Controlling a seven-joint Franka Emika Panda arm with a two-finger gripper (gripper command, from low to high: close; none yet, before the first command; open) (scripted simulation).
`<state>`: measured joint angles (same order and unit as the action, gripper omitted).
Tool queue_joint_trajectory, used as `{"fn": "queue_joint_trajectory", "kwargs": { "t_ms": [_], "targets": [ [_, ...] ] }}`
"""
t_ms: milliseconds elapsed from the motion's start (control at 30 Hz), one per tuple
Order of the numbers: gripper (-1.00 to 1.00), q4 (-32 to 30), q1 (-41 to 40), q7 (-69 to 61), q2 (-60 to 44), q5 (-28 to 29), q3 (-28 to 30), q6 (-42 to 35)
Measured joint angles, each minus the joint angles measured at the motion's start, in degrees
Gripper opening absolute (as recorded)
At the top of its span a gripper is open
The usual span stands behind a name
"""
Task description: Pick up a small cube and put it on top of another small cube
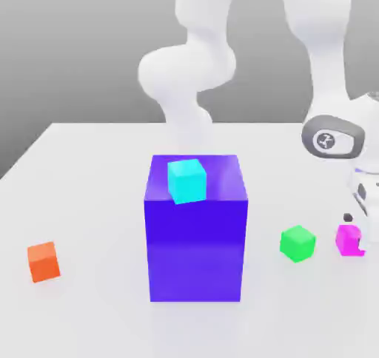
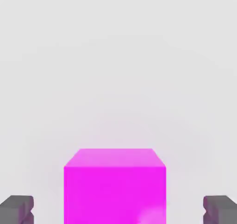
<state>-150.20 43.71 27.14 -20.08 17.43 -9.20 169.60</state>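
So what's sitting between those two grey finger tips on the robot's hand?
The magenta cube sits between the two grey fingertips, with a gap on each side, as the hand view shows. The gripper is open around it.

A plain white table [image 1: 89,201] stands against a flat grey backdrop [image 1: 74,46].

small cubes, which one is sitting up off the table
The cyan cube: it rests on top of the big blue block. The orange cube, green cube and magenta cube all sit on the table.
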Motion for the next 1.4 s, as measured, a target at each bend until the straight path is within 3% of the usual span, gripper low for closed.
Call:
{"fn": "queue_joint_trajectory", "kwargs": {
  "t_ms": [233, 367, 500, 733, 1000, 1033, 1233, 1400],
  "targets": [
    [-1.00, -0.3, -0.7, -0.5, 1.1, -0.6, -0.9, -0.9],
    [-1.00, -2.0, -4.0, -5.6, 8.7, -7.4, -5.7, -6.7],
    [-1.00, -6.4, -7.0, -16.8, 17.3, -15.3, -6.6, -10.4],
    [-1.00, -16.2, -7.1, -36.2, 32.0, -21.8, -0.2, -15.2],
    [-1.00, -17.2, -8.4, -35.6, 20.3, -17.2, 1.1, -2.5],
    [1.00, -17.2, -8.3, -35.0, 18.9, -16.3, 1.4, -1.1],
    [1.00, -17.1, -8.4, -34.7, 18.2, -15.9, 1.5, -0.4],
    [1.00, -17.5, -7.2, -37.2, 25.9, -19.5, 1.6, -7.7]
  ]
}}
